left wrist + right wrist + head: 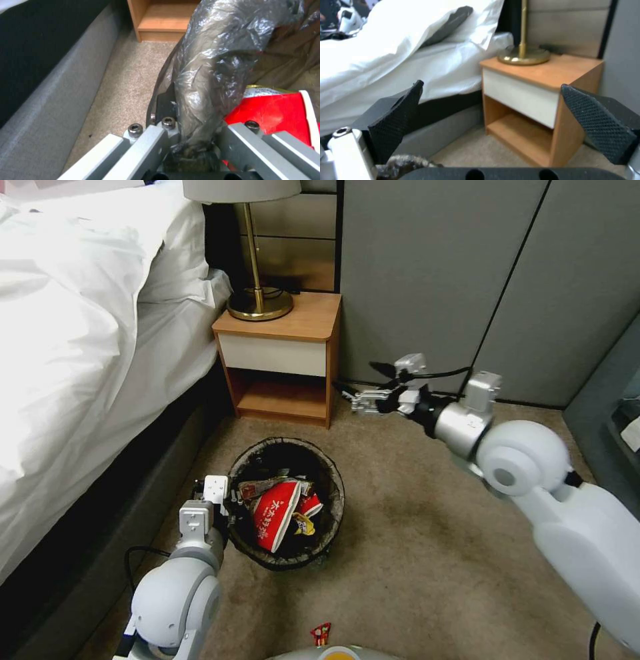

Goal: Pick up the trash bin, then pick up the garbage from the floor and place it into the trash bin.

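Observation:
The trash bin [335, 481], lined with a dark bag folded over its rim, is on the carpet in front of me. My left gripper [231, 508] is shut on its near-left rim. In the left wrist view the fingers of the left gripper [193, 132] clamp the bag-covered rim [206, 75]. Garbage lies inside: a crumpled red-and-white paper cup [273, 513] [276, 112] and yellow wrappers [303, 523]. A small red wrapper [321, 633] lies on the floor just before my base. My right gripper [352, 397] [493, 107] hangs open and empty in the air beside the nightstand.
A bed [80, 347] with white bedding runs along the left. A wooden nightstand [287, 357] with a brass lamp [259, 303] stands behind the bin. Grey wall panels [433, 280] close the back. Open carpet [433, 560] lies to the bin's right.

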Available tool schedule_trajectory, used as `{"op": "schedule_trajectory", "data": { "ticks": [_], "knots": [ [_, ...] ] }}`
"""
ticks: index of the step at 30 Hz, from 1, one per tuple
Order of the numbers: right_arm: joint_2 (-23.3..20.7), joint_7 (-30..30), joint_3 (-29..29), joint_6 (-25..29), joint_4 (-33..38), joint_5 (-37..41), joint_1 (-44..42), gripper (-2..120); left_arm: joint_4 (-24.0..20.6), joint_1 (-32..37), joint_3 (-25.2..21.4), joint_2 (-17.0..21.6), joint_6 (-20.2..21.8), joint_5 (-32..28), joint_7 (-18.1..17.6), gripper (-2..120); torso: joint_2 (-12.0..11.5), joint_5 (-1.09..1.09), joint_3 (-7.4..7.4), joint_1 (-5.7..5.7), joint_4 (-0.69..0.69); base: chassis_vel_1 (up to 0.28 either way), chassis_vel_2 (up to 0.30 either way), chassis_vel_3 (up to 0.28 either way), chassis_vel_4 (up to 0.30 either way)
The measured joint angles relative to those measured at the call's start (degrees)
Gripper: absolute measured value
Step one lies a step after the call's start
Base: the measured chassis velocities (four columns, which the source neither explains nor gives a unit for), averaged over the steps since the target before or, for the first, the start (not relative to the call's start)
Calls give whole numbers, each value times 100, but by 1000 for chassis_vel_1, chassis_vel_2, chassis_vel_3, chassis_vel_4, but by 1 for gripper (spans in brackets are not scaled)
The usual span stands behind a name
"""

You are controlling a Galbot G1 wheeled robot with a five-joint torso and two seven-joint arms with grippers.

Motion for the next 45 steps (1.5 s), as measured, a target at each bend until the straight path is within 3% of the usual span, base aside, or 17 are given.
{"op": "schedule_trajectory", "data": {
  "ticks": [4, 7, 12, 16, 24, 38, 45],
  "knots": [
    [65, -145, 654, 268, 179, -815, -517, 100, -31, 1, -6, 7, 12, -38, -16, 0, 0, 0, 0, 0, -1, 0, 0, 0, 0],
    [329, -195, 1349, 892, 174, -2118, -1333, 100, -37, -4, -8, 18, 18, -75, -65, 0, 0, 0, 0, 0, -1, 0, 0, 0, 0],
    [784, -192, 1855, 1343, 71, -2870, -2166, 100, -20, -4, 0, 28, 17, -80, -84, 0, 0, 2, 0, 0, -4, 0, 0, 0, 0],
    [1861, -228, 2309, 2004, -165, -4110, -2917, 100, 1, -20, 37, 14, -22, -124, -175, 0, 0, 0, 0, 0, -3, 0, 0, 0, 0],
    [2880, -185, 2331, 2460, -239, -4689, -3502, 100, -21, -2, 65, -12, -58, -267, -296, 0, 0, -2, 0, 0, -2, 0, 0, 0, 0],
    [3075, -162, 2160, 2568, -400, -4925, -3457, 100, -143, 11, 85, 10, -3, -354, -310, 0, 0, -1, 0, 0, -1, 0, 0, 0, 0],
    [3096, -156, 2051, 2589, -496, -4974, -3421, 100, -221, 32, 54, 52, -29, -136, -110, 0, 0, 0, 0, 0, -2, 0, 0, 0, 0]
  ]
}}
